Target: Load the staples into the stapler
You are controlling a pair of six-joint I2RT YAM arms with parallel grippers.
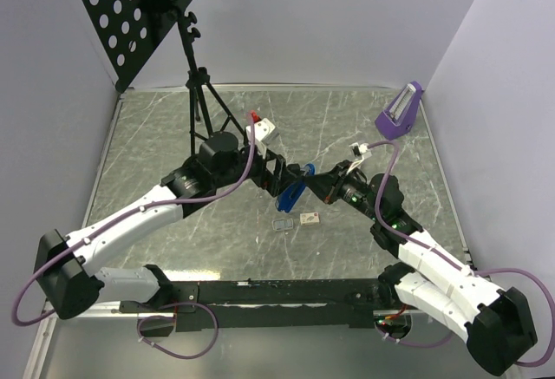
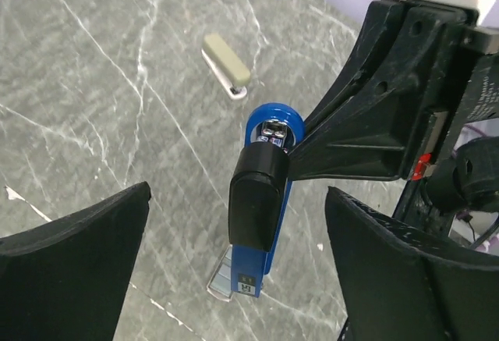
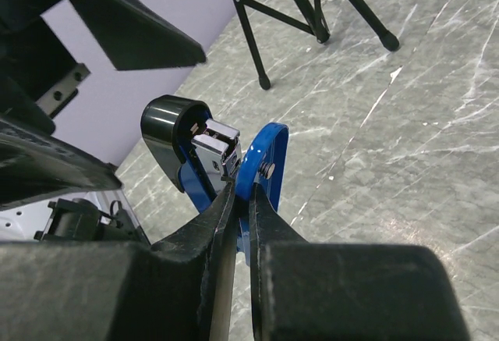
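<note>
The stapler (image 1: 293, 192), blue with a black top (image 2: 257, 200), is lifted off the table, its lid swung apart from the base. My right gripper (image 3: 243, 189) is shut on its blue base plate (image 3: 263, 150); the metal magazine (image 3: 215, 143) shows beside it. My left gripper (image 2: 238, 200) is wide open, its fingers (image 2: 74, 271) standing either side of the stapler without touching it. The staples box (image 1: 310, 218) and a small grey tray (image 1: 282, 224) lie on the table just below the stapler; the tray (image 2: 217, 278) peeks out under the stapler's tip.
A black tripod (image 1: 198, 93) with a perforated board stands at the back left, its legs (image 3: 312, 13) close behind the stapler. A purple object (image 1: 401, 110) sits at the back right. A small beige stapler-like item (image 2: 226, 66) lies on the marble table (image 1: 156, 162).
</note>
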